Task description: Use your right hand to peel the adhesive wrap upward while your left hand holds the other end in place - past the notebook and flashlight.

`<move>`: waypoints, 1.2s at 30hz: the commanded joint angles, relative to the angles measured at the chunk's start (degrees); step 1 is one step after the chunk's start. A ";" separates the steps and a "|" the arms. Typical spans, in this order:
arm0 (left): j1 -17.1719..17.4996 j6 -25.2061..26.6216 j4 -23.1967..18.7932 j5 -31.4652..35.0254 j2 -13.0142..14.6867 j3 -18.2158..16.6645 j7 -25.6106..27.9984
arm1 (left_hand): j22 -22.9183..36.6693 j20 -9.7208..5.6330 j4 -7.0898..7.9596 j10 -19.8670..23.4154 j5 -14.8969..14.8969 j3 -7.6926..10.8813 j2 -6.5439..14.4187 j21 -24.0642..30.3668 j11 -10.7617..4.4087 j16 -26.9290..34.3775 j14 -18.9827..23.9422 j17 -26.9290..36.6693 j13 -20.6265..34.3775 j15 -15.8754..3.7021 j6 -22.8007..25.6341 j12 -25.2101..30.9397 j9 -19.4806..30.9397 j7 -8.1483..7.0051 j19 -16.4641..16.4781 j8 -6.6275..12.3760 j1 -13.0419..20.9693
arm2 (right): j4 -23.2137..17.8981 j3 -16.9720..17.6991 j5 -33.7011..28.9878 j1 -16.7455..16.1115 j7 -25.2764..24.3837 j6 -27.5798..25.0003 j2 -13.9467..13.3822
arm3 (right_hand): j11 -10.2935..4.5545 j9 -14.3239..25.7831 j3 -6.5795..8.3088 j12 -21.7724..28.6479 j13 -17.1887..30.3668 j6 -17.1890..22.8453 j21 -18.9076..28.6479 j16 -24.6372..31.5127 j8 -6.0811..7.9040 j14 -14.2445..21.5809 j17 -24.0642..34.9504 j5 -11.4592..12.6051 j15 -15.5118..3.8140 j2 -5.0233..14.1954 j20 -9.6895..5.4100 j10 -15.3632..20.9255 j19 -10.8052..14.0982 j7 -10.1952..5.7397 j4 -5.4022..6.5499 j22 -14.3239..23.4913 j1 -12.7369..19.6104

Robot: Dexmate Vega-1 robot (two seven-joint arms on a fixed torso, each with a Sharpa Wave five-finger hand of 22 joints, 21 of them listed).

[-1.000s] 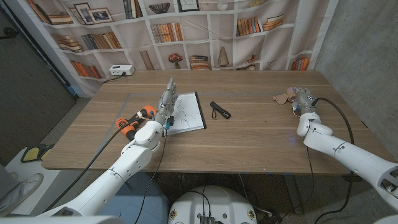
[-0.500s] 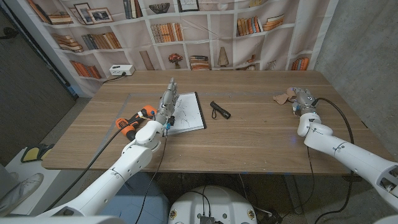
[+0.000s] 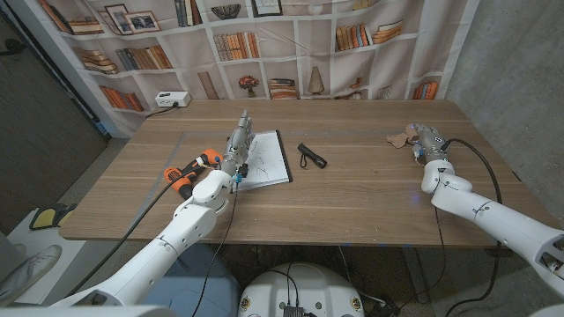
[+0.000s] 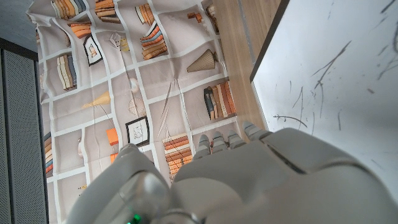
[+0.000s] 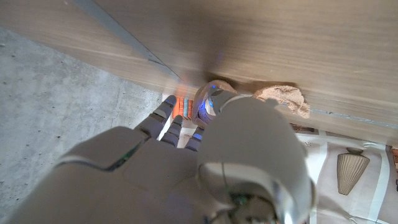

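Your left hand [image 3: 238, 141] over the left edge of the open notebook [image 3: 264, 158], fingers extended together, grip not discernible, flashlight [image 3: 311, 156] just right of the notebook, your right hand [image 3: 426, 141] touching the crumpled tan wrap [image 3: 402, 136] at the table's [image 3: 352, 198] far right, grip not discernible, orange drill [image 3: 187, 173] near your left forearm.

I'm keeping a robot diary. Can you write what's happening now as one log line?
left hand: at white notebook | right hand: beside tan crumpled wrap | black flashlight: untouched on wooden table | peel: not visible
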 commanded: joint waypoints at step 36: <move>-0.39 -0.07 0.67 0.12 -0.62 0.34 0.37 | 0.14 0.01 -0.19 0.22 -0.22 0.42 -0.01 0.21 -0.10 0.01 0.47 0.13 0.24 0.04 0.22 -0.07 0.24 -0.22 0.21 -0.16 -0.65 | 6.90 -1.89 -0.28 3.58 -0.33 2.94 2.67 | -0.37 0.49 4.48 2.49 1.31 4.66 1.14 2.73 -0.24 4.35 1.38 -1.30 -10.50 -2.07 -5.44 10.64 3.50 0.43 1.50 0.05 -1.64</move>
